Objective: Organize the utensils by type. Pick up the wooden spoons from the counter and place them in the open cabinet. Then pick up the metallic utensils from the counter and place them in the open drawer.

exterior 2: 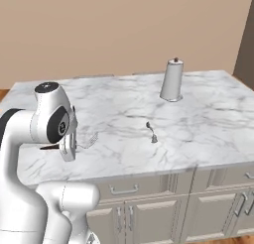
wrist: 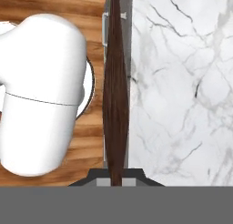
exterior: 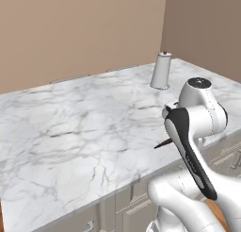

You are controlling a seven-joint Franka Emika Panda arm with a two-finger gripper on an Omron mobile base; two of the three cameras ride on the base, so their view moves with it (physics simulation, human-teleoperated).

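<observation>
My gripper is shut on the slim dark-handled metal utensil, whose brown handle runs straight up the hand view along the counter's front edge. In the right base view the utensil juts out either side of my wrist over the counter, pale tines to the right. Its dark handle tip pokes out left of my arm above the counter. The small silver spoon lies flat mid-counter, well right of the gripper. The wooden spoons, open cabinet and open drawer are out of view.
A tall grey canister stands at the back of the counter. Light grey cabinet fronts with shut doors and drawers run below the counter edge. Wooden floor lies beneath my hand.
</observation>
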